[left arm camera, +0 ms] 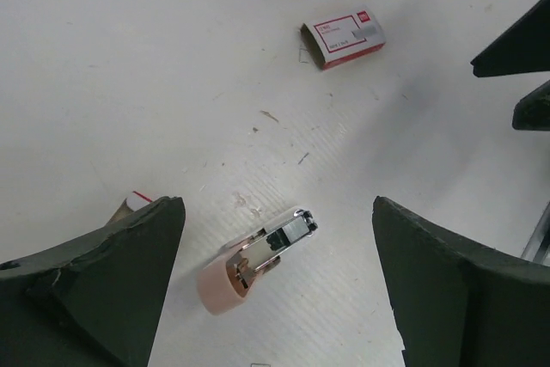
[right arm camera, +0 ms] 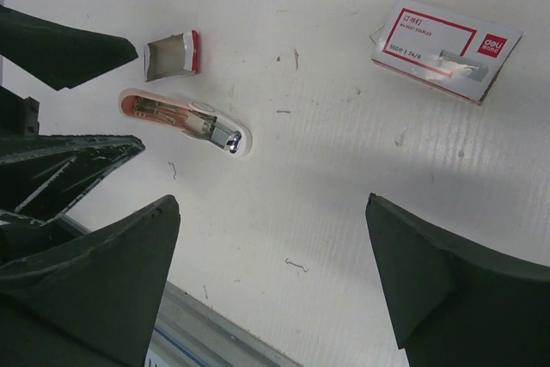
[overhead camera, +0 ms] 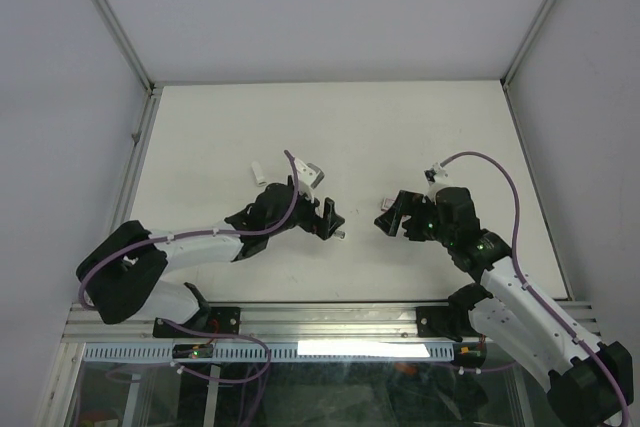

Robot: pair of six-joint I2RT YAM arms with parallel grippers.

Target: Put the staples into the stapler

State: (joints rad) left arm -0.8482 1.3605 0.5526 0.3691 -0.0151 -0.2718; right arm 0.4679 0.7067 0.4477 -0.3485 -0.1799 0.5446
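The stapler (left arm camera: 258, 259), pink with its metal channel exposed, lies on the white table between the fingers of my left gripper (left arm camera: 277, 202), which is open and touches nothing. In the right wrist view the stapler (right arm camera: 185, 119) lies at upper left, with the staples (right arm camera: 172, 55), a small greyish tray with a red end, just beyond it. A corner of the staples (left arm camera: 137, 204) peeks out behind my left finger. My right gripper (right arm camera: 271, 199) is open over bare table. Seen from above, the left gripper (overhead camera: 328, 217) and right gripper (overhead camera: 392, 215) face each other.
A red-and-white cardboard box (right arm camera: 447, 40) lies to the right of the stapler, also seen as box (left arm camera: 344, 38). A small white piece (overhead camera: 258, 171) sits further back left. A loose bent staple (right arm camera: 296, 264) lies near the table's metal front rail (right arm camera: 223, 333).
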